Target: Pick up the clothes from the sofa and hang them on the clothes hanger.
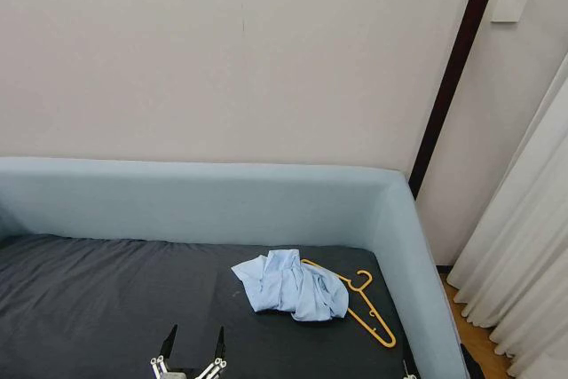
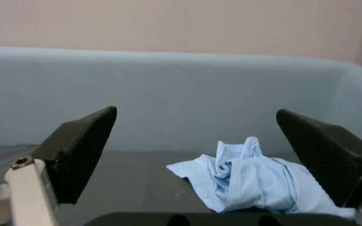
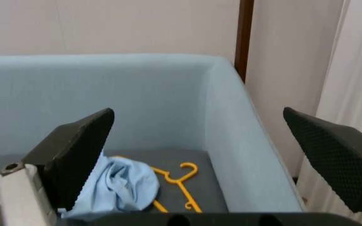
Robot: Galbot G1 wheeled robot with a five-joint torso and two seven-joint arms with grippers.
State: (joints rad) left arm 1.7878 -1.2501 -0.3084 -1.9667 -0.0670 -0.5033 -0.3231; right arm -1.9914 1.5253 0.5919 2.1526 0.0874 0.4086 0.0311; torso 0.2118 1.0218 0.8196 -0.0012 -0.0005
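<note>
The sofa point(image 1: 204, 201) was seen to be bounded at the back by a pale blue backrest and at the right end by an armrest point(image 1: 399, 228) of the same colour. The left and middle of the dark seat point(image 1: 80, 299) were left bare, so open room was offered there up to the backrest.

The left gripper point(image 1: 198, 330) was held well above the front edge of the seat, left of centre, fingers pointed toward the backrest. Its jaws were spread wide and nothing was held between them.

To its right and farther back, well apart from it, the clothes point(image 1: 288, 286) were found crumpled in a light blue heap on the seat. The yellow hanger point(image 1: 373, 329) was laid flat just beside them on the right, one arm tucked under the cloth, its hook close to the armrest.

The right gripper point(image 3: 198, 113) was aimed at the sofa's right corner, short of the clothes and hanger, jaws fully parted and empty.

Beyond the armrest, a dark door frame point(image 1: 453, 77) and a white curtain point(image 1: 524, 255) were seen
</note>
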